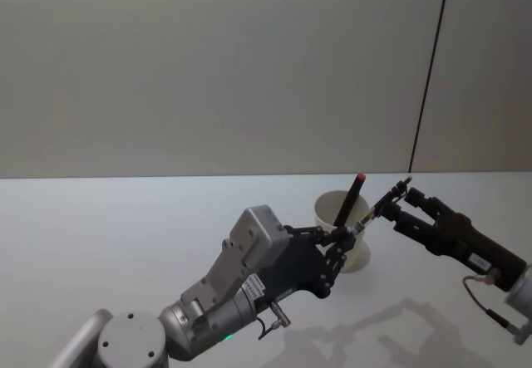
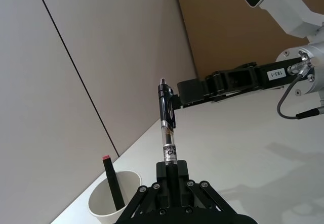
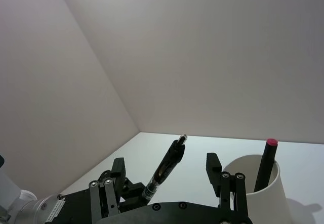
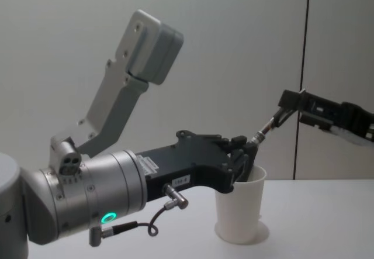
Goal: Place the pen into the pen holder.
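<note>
The left gripper (image 1: 342, 240) is clenched on the lower end of the pen (image 1: 376, 208), a black click pen with a clear, labelled middle section and a clip near its top. The pen is held tilted in the air beside the pen holder (image 1: 349, 233), a plain white tapered paper cup on the pale counter (image 1: 125, 235). A dark stick with a red tip (image 1: 352, 195) is leant inside it. Farther off, the right gripper (image 1: 399, 195) is spread open around the pen's upper end, its fingers not closed on it.
</note>
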